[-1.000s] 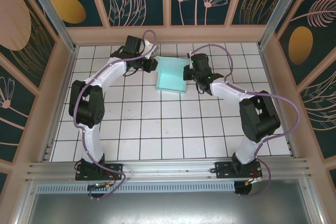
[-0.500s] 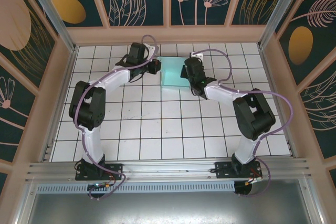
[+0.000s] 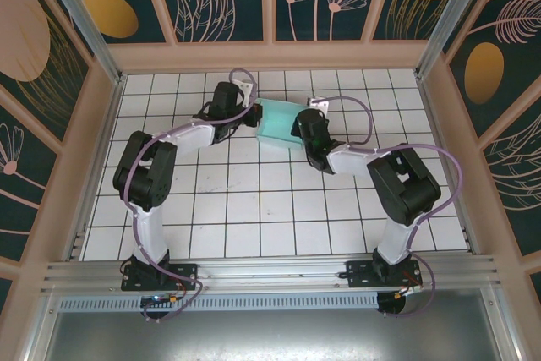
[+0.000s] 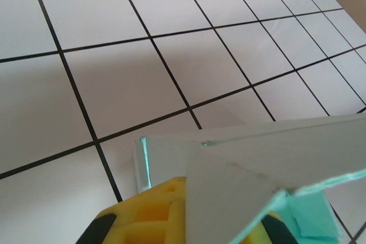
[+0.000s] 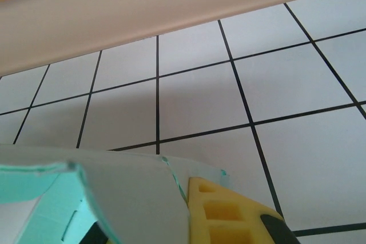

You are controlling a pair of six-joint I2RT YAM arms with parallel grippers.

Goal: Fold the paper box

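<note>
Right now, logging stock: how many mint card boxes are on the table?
1: the pale mint thin-card box, far centre of the white tiled table, gripped by the left end effector and right end effector. Another may be hidden.

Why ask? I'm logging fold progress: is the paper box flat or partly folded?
Partly folded: the paper box, between left end effector and right end effector, shows bent, angled panels.

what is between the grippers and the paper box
Nothing visible. The left gripper is shut on the left edge of the paper box, and the right gripper is shut on its right edge.
</note>
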